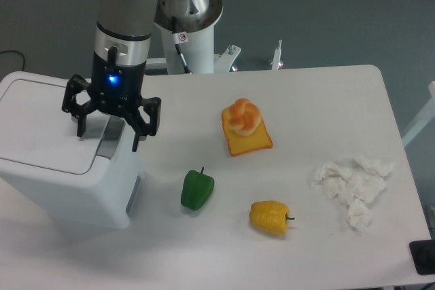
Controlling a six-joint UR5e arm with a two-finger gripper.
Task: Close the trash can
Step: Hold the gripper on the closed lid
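The bin [68, 161] stands at the table's [326, 100] left edge, its lid [44, 123] lying nearly flat, so the closing looks almost done. The arm [126, 25] reaches down at a slant over the lid's right side by the grey latch [110, 139], placed to press there. The gripper [109, 130] is spread wide, holding nothing. Two peppers [197, 190] lie well apart to the right.

Bright, even overhead light. The table [326, 100] is nearly washed out, and shadows under the peppers [197, 189] are soft. The view is slightly soft.
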